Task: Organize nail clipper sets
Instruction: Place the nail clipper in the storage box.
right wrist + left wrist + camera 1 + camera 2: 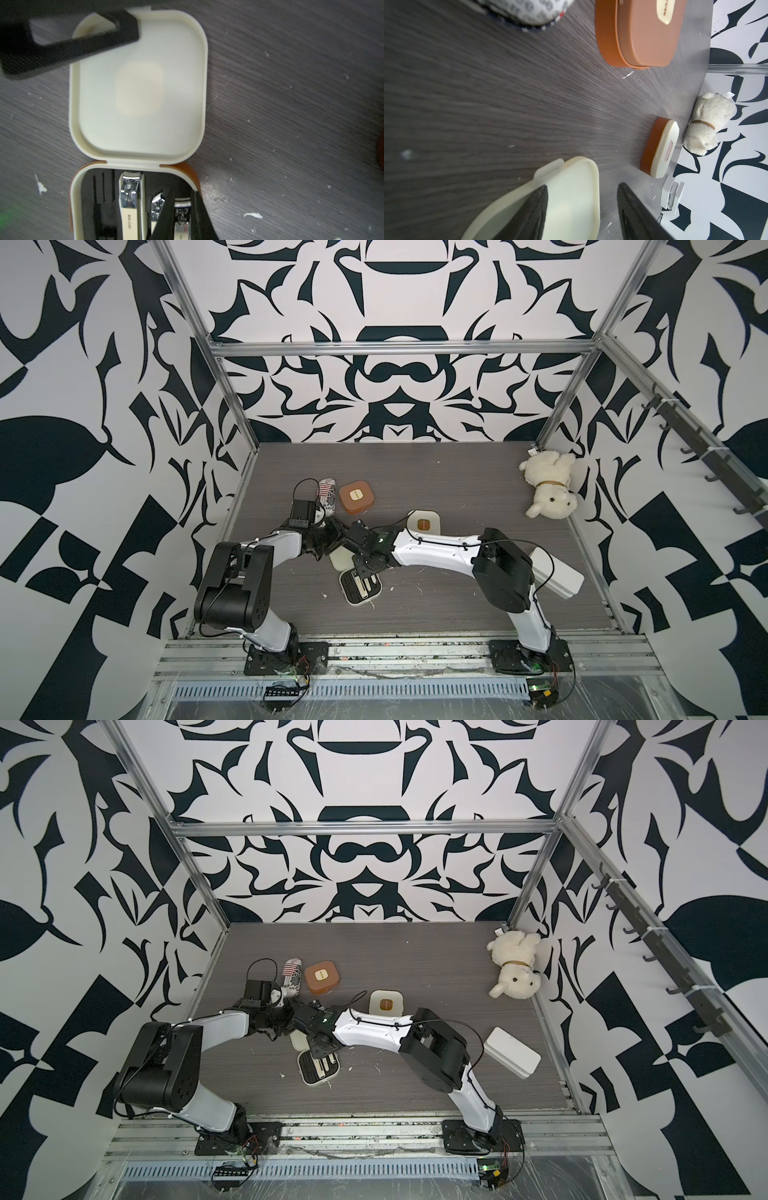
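The open case (360,588) lies in the front left part of the worktop (457,489), between the two arms. Its cream lid (141,93) is folded flat beyond the hinge, and the tray with the black insert faces up.

Three clippers lie side by side in the insert. Their long axes are parallel and run from the hinge toward the tray's free edge. The clipper (182,216) nearest the tray's side wall sits between the right fingers (166,218), which are closed on its two long sides, across its width. The right arm is therefore the one nearer the tray.

The left fingers (529,212) stand apart and grip nothing. One is over the lid's inner face and one is outside its rim; contact with the lid cannot be confirmed.

Judgement: the clipper should travel straight up or down, with its axis kept in line with its slot. A twist would foul the middle clipper (158,205) just beside it.

The brown case (355,497) and the second cream-lidded case (423,523) lie shut, farther back.
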Robot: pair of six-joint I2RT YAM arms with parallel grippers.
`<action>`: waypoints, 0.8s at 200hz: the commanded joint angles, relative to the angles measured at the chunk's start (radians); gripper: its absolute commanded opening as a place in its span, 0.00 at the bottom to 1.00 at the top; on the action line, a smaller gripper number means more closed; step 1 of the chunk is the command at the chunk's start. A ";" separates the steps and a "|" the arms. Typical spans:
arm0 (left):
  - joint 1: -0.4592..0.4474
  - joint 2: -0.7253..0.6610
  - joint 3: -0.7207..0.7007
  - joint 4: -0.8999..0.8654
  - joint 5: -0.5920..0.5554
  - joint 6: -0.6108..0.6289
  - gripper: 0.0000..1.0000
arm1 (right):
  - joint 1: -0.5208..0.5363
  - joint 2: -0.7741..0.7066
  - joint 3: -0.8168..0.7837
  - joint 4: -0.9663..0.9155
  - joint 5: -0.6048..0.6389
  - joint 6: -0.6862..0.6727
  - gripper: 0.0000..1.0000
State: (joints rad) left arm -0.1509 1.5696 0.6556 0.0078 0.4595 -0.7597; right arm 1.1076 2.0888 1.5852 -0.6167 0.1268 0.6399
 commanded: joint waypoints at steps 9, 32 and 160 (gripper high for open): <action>-0.003 0.050 -0.059 -0.134 -0.081 0.009 0.59 | -0.002 -0.036 -0.006 0.039 -0.012 -0.015 0.05; -0.003 0.053 -0.059 -0.134 -0.081 0.010 0.58 | -0.002 -0.037 -0.016 0.056 -0.021 -0.007 0.05; -0.003 0.059 -0.049 -0.146 -0.088 0.010 0.59 | 0.006 -0.056 -0.087 0.075 -0.019 -0.010 0.05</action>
State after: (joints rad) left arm -0.1509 1.5700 0.6559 0.0078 0.4599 -0.7597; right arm 1.1080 2.0865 1.5234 -0.5316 0.0986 0.6380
